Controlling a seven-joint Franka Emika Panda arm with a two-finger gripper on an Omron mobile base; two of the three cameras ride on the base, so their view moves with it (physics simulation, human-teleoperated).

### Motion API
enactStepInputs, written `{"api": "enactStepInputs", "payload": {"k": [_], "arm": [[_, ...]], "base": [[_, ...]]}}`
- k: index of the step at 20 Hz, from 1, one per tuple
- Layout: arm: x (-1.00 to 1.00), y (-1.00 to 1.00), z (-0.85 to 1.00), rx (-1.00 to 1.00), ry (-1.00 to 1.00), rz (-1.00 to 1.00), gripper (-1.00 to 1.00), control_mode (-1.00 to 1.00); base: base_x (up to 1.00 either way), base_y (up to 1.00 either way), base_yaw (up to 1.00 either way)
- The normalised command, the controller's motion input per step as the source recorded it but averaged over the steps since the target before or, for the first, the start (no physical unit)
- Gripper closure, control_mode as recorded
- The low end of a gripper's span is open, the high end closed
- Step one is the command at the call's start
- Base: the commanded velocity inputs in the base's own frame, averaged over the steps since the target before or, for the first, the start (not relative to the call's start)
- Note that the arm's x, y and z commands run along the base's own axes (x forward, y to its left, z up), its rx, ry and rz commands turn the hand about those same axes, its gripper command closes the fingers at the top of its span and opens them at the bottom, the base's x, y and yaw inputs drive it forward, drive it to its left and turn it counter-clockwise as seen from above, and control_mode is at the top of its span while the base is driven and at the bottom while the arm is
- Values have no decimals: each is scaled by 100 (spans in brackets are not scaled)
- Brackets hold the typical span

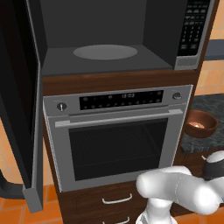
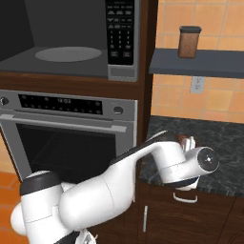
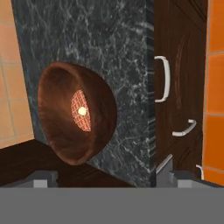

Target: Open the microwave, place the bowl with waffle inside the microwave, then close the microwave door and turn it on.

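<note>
The microwave (image 1: 118,39) at the top of the frame stands open, turntable (image 1: 105,52) bare, its door (image 1: 19,105) swung left. The bowl (image 1: 200,124) sits on the dark tabletop (image 1: 205,105) at right, beside the oven (image 1: 118,135).

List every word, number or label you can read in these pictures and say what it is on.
Nothing can be read for certain.
Oven display strip: small light digits, too blurred to read.
Microwave keypad panel: rows of white key labels, too small to read.
Jar on the shelf: no label visible.
Bowl with the waffle: no text.
</note>
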Motion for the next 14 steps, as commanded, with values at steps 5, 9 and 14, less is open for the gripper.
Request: {"api": "enactStepInputs", "payload": {"k": [5, 9, 14], "arm": [[41, -14, -17, -2, 10, 4, -100, -100], [35, -3, -28, -4, 6, 7, -100, -100], [32, -6, -35, -6, 12, 13, -100, -100]], "base": [[0, 0, 0], [0, 0, 0], [0, 0, 0]]}}
